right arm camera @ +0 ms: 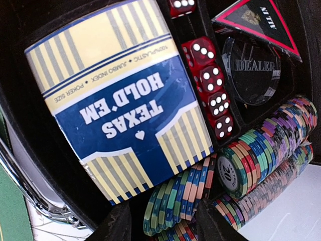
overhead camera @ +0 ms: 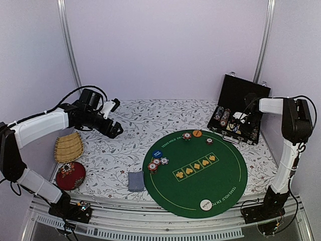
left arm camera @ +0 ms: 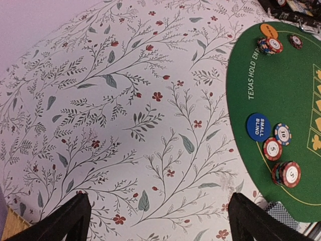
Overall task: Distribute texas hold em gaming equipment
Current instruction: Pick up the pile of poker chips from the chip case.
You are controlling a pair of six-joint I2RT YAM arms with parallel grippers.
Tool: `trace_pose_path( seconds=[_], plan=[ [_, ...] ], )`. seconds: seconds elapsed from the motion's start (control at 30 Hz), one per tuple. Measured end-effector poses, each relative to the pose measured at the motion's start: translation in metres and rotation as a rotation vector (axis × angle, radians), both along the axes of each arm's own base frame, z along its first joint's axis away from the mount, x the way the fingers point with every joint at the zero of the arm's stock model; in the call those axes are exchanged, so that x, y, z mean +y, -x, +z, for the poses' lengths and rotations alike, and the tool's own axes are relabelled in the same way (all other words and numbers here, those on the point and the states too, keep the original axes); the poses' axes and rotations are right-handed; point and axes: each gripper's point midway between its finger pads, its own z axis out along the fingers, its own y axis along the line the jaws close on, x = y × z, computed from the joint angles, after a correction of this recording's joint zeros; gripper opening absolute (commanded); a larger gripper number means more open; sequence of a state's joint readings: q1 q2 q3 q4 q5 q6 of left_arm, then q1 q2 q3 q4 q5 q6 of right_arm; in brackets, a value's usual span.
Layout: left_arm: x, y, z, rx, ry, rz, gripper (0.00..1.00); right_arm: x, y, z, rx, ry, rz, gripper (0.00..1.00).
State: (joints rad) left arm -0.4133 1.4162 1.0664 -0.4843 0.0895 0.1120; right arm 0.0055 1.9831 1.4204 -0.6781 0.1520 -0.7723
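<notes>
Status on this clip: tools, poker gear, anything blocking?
Left tool open above cloth. Right tool in case, astride chip rows, grip unclear. Some chips already on mat. Nothing blocking.

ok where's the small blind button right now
In the top view the blue small blind button sits on the left edge of the green mat, just behind a small cluster of chips.

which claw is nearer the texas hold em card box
Right. The right claw is down at the chips beside the card box inside the case; the left claw hovers over the floral cloth, far across the green mat.
</notes>
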Motion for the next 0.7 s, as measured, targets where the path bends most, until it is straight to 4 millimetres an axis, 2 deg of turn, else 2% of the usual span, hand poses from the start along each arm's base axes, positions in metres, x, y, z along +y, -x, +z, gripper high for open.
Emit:
trace_pose_path(
  seconds=[0.33, 0.7],
  plan=[
    [-0.001, 0.000, -0.001, 0.004, 0.005, -0.005, 0.98, -0.008, -0.006, 0.003, -0.025, 0.042, 0.005, 0.50],
    [-0.001, 0.000, -0.004, 0.013, 0.001, -0.005, 0.98, -0.019, -0.017, 0.002, -0.057, 0.044, -0.013, 0.58]
  ],
)
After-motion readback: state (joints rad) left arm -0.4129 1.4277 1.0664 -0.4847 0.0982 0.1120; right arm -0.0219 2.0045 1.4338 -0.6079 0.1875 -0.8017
